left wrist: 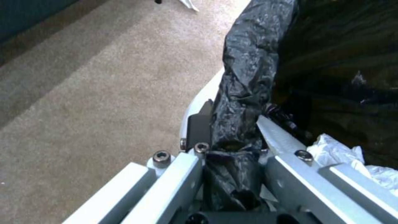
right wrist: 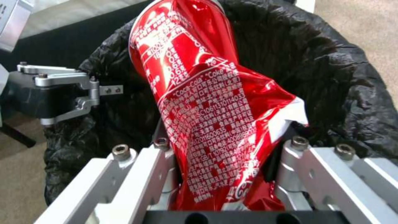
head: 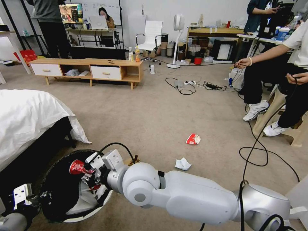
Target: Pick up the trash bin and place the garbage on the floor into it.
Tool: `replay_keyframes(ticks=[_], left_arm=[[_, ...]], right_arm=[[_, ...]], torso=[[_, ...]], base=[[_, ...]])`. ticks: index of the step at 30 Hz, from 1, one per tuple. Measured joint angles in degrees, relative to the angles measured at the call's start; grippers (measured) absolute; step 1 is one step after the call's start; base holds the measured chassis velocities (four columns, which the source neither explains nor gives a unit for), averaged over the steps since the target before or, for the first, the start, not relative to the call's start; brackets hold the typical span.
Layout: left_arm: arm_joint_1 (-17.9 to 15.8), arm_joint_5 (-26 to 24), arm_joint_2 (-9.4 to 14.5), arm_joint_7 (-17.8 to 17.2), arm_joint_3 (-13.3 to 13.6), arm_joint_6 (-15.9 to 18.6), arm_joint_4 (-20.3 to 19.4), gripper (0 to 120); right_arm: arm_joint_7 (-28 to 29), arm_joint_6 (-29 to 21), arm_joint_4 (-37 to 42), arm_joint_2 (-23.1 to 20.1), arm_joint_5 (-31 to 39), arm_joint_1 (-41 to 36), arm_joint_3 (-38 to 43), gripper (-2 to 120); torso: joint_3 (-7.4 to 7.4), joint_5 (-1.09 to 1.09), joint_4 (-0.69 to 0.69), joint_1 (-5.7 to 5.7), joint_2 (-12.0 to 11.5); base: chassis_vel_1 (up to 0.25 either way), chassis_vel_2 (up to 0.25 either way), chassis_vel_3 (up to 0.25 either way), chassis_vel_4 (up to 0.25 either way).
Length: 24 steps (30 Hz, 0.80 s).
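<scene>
Crushed red can (right wrist: 207,102) sits between the two opening fingers of the right gripper (right wrist: 224,174), its dented, printed side facing the right wrist camera and its top end reaching out over the mouth of the trash bin (right wrist: 331,71). In the head view the right gripper (head: 88,171) and can (head: 77,167) hang just above the bin's opening, at the end of the right arm (head: 192,195), which stretches across the lower part of the view from the robot's right toward its left. The trash bin (head: 91,211) is a round white bin lined with a crinkled black bag (left wrist: 248,68) folded over its rim, and it tilts toward the robot so that its inside shows, with pale crumpled tissue (left wrist: 352,158) already lying in it. The left gripper (left wrist: 230,146) is closed on the bin's rim, one finger outside against the white wall and the other inside, the black bag pinched between them; the head view shows it at the bin's near left edge (head: 22,195). The right wrist view shows the left gripper (right wrist: 89,93) at the left rim of the bin. On the beige carpet (head: 154,109) beyond the right arm lie a crumpled white tissue (head: 183,164) and, a little farther out, a red-and-white packet (head: 193,139), apart from each other and both well clear of the bin. A bed with white bedding (head: 29,118) stands to the robot's left, just beside the bin.
</scene>
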Motion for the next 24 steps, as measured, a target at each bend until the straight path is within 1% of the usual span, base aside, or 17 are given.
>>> replay_keyframes(ticks=[2, 3, 4, 5, 6, 7, 10, 11, 13, 14, 16, 17, 19, 24], left_arm=[[-0.1, 0.0, 0.0, 0.0, 0.1, 0.0, 0.0, 1], [-0.2, 0.0, 0.0, 0.0, 0.3, 0.0, 0.1, 1], [-0.2, 0.0, -0.1, 0.0, 0.4, 0.0, 0.2, 1], [-0.2, 0.0, -0.1, 0.0, 0.4, 0.0, 0.2, 1], [-0.3, 0.1, -0.1, 0.0, 0.4, 0.0, 0.4, 1], [-0.3, 0.1, -0.1, 0.0, 0.4, 0.0, 0.4, 1], [-0.4, 0.2, 0.0, 0.1, 0.5, 0.0, 0.7, 1], [-0.4, 0.2, 0.0, 0.1, 0.5, 0.0, 0.7, 1], [-0.6, 0.2, 0.0, 0.1, 0.7, 0.0, 0.9, 1], [-0.6, 0.2, 0.0, 0.1, 0.7, 0.0, 0.9, 1], [-0.8, 0.2, 0.0, 0.1, 0.8, 0.0, 1.1, 1], [-0.8, 0.2, 0.0, 0.1, 0.8, 0.0, 1.1, 1], [-0.9, 0.3, 0.0, 0.1, 0.9, 0.0, 1.4, 1], [-0.9, 0.4, 0.0, 0.1, 1.0, 0.0, 1.6, 1]], right_arm=[[0.0, 0.0, -0.1, 0.1, 0.0, -0.1, -0.1, 30], [0.0, 0.0, -0.3, 0.3, -0.2, -0.1, -0.1, 33], [0.0, 0.0, -0.5, 0.5, -0.3, -0.2, -0.1, 41], [0.0, 0.0, -0.5, 0.5, -0.3, -0.2, -0.1, 41], [0.0, 0.0, -0.6, 0.7, -0.3, -0.2, -0.1, 46], [0.0, 0.0, -0.6, 0.7, -0.3, -0.2, -0.1, 46], [0.0, 0.0, -0.6, 0.8, -0.3, -0.1, -0.1, 63], [0.0, 0.0, -0.6, 0.8, -0.3, -0.1, -0.1, 63], [0.1, 0.0, -0.5, 0.9, -0.3, -0.1, 0.0, 74], [0.1, 0.0, -0.5, 0.9, -0.3, -0.1, 0.0, 74], [0.1, -0.1, -0.3, 0.9, -0.3, -0.1, 0.1, 85], [0.1, -0.1, -0.3, 0.9, -0.3, -0.1, 0.1, 85], [0.2, -0.1, 0.0, 0.7, -0.3, -0.1, 0.3, 96], [0.4, -0.1, 0.9, 0.2, -0.2, -0.2, 0.8, 100]], torso=[[0.0, 0.0, 0.0, 0.0, 0.0], [0.0, 0.0, -0.01, 0.0, 0.0], [0.0, 0.0, 0.0, 0.0, 0.0], [0.0, 0.0, 0.0, 0.0, 0.0], [0.0, 0.0, 0.0, 0.0, 0.0], [0.0, 0.0, 0.0, 0.0, 0.0], [0.0, 0.0, 0.0, 0.0, 0.0], [0.0, 0.0, 0.0, 0.0, 0.0], [0.0, 0.0, 0.0, 0.0, 0.0], [0.0, 0.0, 0.0, 0.0, 0.0], [0.0, 0.0, 0.0, 0.0, 0.0], [0.0, 0.0, 0.0, 0.0, 0.0], [0.0, 0.0, 0.0, 0.0, 0.0], [0.0, 0.0, 0.0, 0.0, 0.0]], base=[[0.0, 0.0, 0.0, 0.0], [0.0, 0.0, 0.0, 0.0], [0.0, 0.0, 0.0, 0.0], [0.0, 0.0, 0.0, 0.0], [0.0, 0.0, 0.0, 0.0], [0.0, 0.0, 0.0, 0.0], [0.0, 0.0, 0.0, 0.0], [0.0, 0.0, 0.0, 0.0], [0.0, 0.0, 0.0, 0.0], [0.0, 0.0, 0.0, 0.0], [0.0, 0.0, 0.0, 0.0], [0.0, 0.0, 0.0, 0.0], [0.0, 0.0, 0.0, 0.0], [0.0, 0.0, 0.0, 0.0]])
